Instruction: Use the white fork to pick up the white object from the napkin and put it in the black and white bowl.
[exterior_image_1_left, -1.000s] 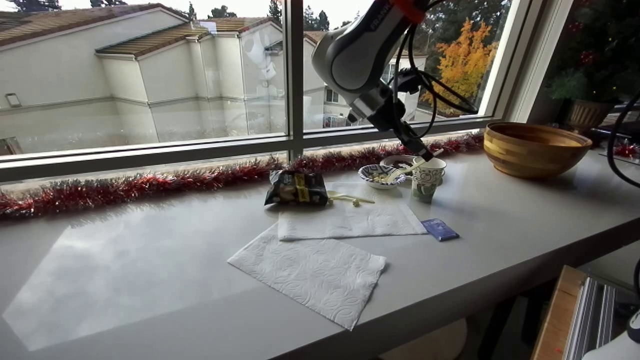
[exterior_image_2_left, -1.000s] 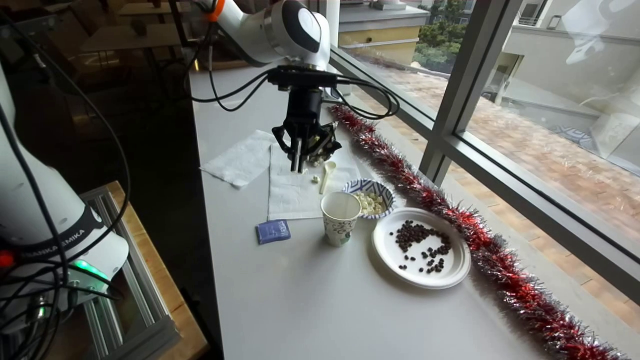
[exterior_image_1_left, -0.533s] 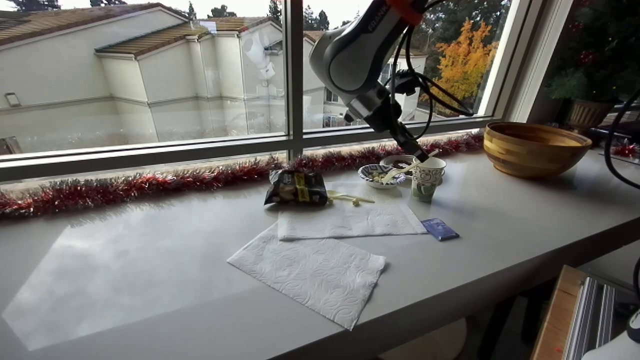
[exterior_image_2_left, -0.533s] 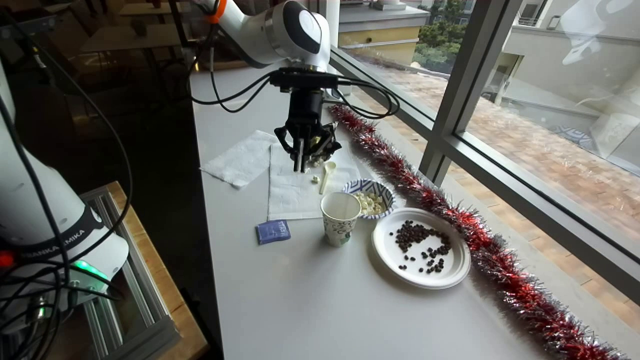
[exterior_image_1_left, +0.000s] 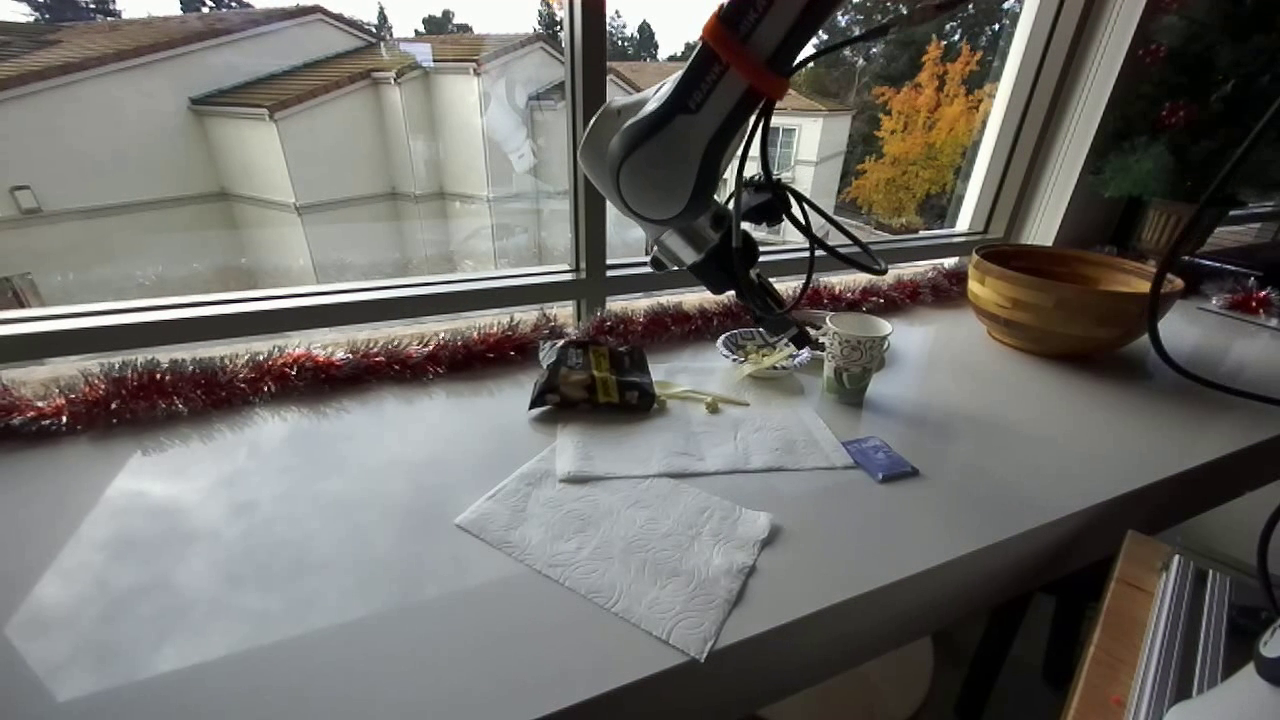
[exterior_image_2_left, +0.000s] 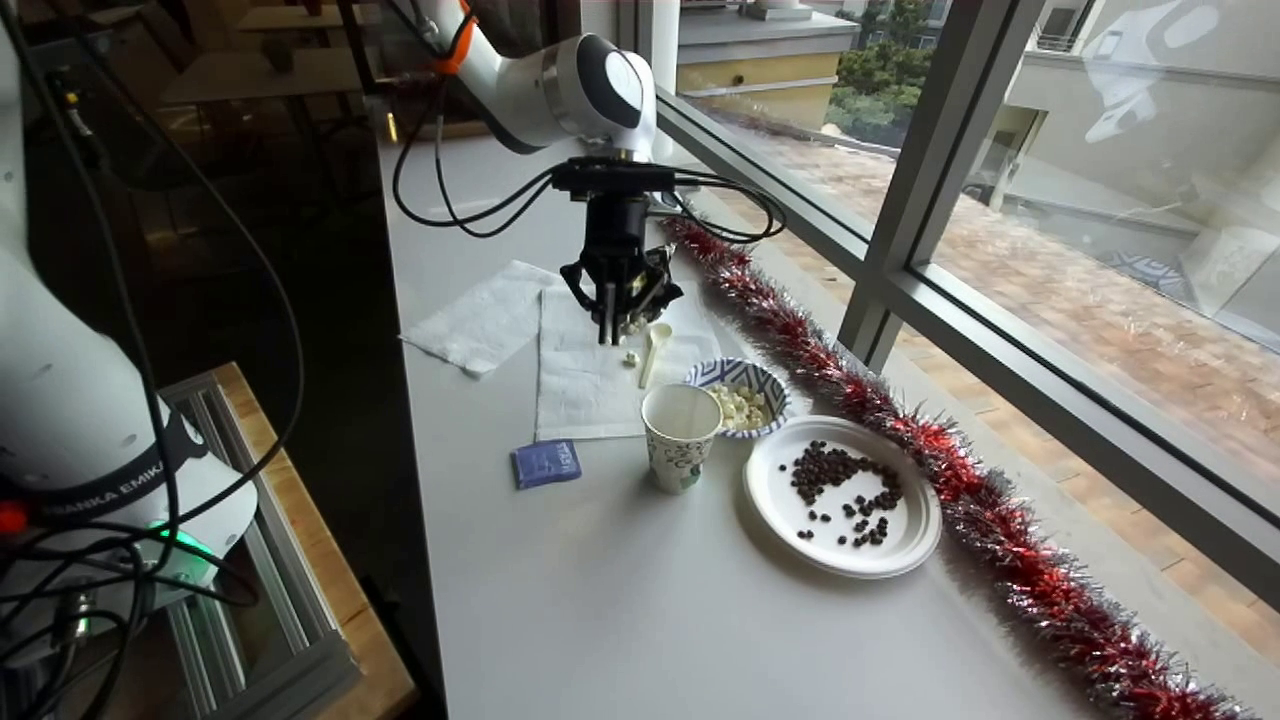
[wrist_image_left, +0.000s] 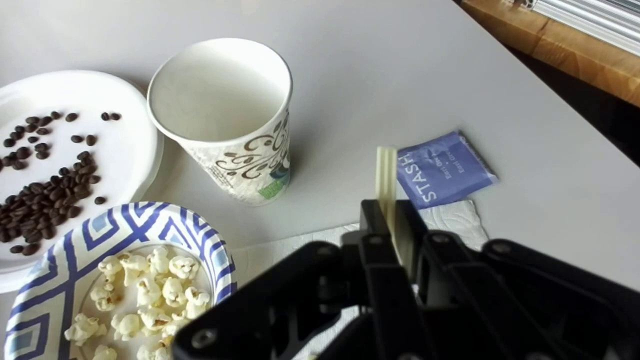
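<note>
Pale table (exterior_image_2_left: 560, 600) | two napkins (exterior_image_1_left: 690, 447) | paper cup (exterior_image_2_left: 678, 450) | white plate (exterior_image_2_left: 775, 512) | blue packet (exterior_image_2_left: 547, 464) | wooden bowl (exterior_image_1_left: 1060, 316)

Bowl (wrist_image_left: 127, 227): white, blue geometric print. Fork (wrist_image_left: 386, 172): pale cream. Gripper (wrist_image_left: 392, 216): black. Popcorn piece (exterior_image_2_left: 631, 358): off-white. Napkin (exterior_image_1_left: 700, 445): white, embossed. Cup (wrist_image_left: 255, 162): white, brown swirls, green patch. Tea packet (wrist_image_left: 445, 170): blue-violet, pale lettering. Tinsel (exterior_image_2_left: 855, 385): red and silver.

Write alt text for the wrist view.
A gripper clamps a pale utensil handle above a table. At picture left are a blue-patterned bowl of popcorn, a paper cup and a white plate of coffee beans; at right, a blue STASH packet lies at the edge of a white napkin.
</note>
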